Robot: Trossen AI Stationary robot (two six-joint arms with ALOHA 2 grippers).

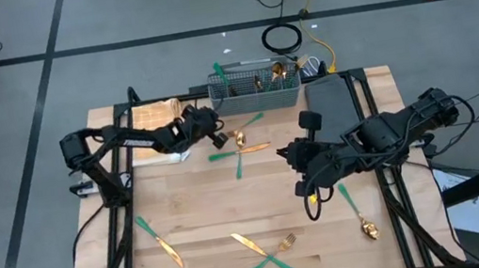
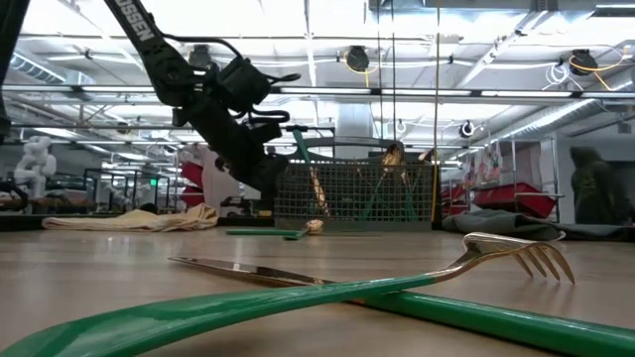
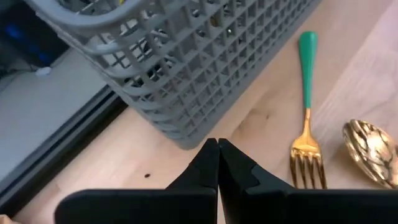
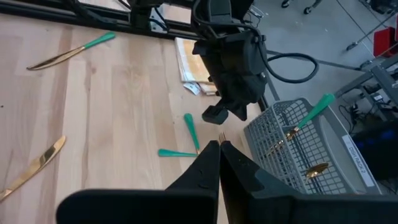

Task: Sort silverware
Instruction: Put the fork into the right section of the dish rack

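Several pieces of silverware (image 1: 267,253) lie scattered on the near bench (image 1: 206,225), unsorted. Mid-bench, the right tool (image 1: 305,174) hovers closed, empty. Farther, the left tool (image 1: 217,130), closed, seemingly empty, nears the basket (image 1: 255,93), probably after a drop.

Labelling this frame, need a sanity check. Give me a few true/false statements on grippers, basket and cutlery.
1. Both grippers are shut and empty. True: the left gripper and the right gripper each show fingers pressed together with nothing between them.
2. The grey basket is empty. False: several pieces already stand in it.
3. A fork lies on the table beside the basket, close to the left gripper. True.
4. All the cutlery is sorted. False: knives, forks and spoons are on the table, including a knife near the front left.
5. The right gripper holds a spoon. False: it holds nothing.
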